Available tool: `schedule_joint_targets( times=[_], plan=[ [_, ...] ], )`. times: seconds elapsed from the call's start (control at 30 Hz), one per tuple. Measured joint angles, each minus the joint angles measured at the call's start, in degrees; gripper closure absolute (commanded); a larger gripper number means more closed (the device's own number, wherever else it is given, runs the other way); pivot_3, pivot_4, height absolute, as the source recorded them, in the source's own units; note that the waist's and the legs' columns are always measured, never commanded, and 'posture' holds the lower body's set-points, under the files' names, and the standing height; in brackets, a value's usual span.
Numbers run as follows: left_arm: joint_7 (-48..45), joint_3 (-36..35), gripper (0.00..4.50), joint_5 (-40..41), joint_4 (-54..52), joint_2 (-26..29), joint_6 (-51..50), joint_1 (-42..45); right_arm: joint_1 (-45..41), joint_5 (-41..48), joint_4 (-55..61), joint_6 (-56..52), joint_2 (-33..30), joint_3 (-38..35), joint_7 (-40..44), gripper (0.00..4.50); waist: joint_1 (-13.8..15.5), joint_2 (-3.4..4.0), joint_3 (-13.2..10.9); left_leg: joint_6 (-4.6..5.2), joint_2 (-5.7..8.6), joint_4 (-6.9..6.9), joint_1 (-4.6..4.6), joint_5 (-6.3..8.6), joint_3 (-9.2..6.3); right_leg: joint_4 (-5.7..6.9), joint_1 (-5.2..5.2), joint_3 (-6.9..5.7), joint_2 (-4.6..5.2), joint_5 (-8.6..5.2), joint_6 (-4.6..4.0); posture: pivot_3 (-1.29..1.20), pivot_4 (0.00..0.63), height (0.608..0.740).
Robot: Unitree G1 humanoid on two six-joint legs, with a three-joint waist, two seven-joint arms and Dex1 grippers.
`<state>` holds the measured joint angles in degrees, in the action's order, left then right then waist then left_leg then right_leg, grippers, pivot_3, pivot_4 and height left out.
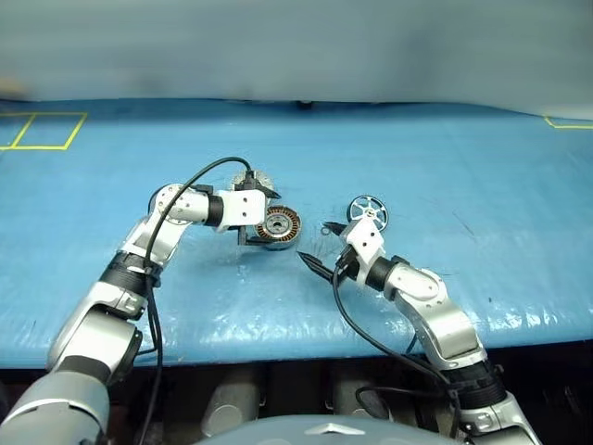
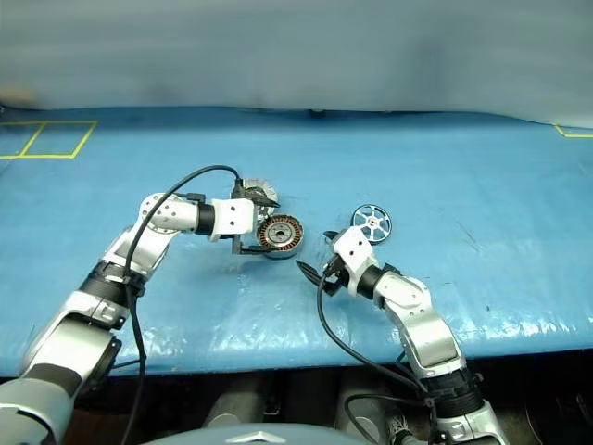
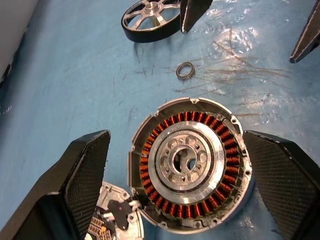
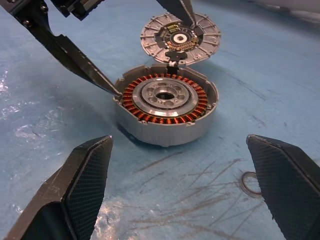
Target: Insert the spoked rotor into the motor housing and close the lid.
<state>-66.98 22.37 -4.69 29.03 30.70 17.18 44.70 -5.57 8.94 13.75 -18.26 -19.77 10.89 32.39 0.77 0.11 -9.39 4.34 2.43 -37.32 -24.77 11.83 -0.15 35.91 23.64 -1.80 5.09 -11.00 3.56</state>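
Blue plastic covered the surface (image 1: pixel 445 185). At frame centre sat the round silver motor housing (image 1: pixel 278 225) with copper windings, the left gripper (image 1: pixel 258 219) wide open around it, empty. Just beside, upper left, leaned the flat silver lid (image 4: pixel 180 37). Right of centre lay the dark spoked rotor (image 1: pixel 368 211), by the wide-open, empty right gripper (image 1: pixel 320 248). No step looked done; picking up the rotor seemed next.

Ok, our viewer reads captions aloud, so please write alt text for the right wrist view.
The motor housing sits open on a blue table, copper windings showing, between the left gripper's open fingers. The lid lies just behind it, a small ring lies nearer, and the right gripper is open.
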Motion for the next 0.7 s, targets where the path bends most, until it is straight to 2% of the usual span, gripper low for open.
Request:
schedule_joint_targets(
  times=[0.3, 0.7],
  plan=[
    [-12.24, 4.32, 0.0, -2.96, 11.46, -0.74, 7.36, 10.01, 4.24, -1.36, 2.51, 0.56, 2.12, -0.24, -3.89, 0.02, -0.09, -0.04, -0.02, 0.03, -0.02, -0.09, -0.05, 0.0, 0.02, 0.03, -0.02, 0.04, -0.05, -0.14, 0.24, 0.0, 0.15, 0.74],
    [-15.57, 8.48, 0.0, -10.25, 25.5, -4.9, 13.69, 17.08, 5.93, -2.11, 2.49, 3.13, 4.62, -0.29, -6.99, 0.02, -0.06, -0.08, -0.05, 0.17, -0.03, -0.53, -0.35, 0.08, -0.02, 0.06, 0.03, 0.02, -0.08, -0.05, 0.42, 0.0, 0.15, 0.74]
  ],
)
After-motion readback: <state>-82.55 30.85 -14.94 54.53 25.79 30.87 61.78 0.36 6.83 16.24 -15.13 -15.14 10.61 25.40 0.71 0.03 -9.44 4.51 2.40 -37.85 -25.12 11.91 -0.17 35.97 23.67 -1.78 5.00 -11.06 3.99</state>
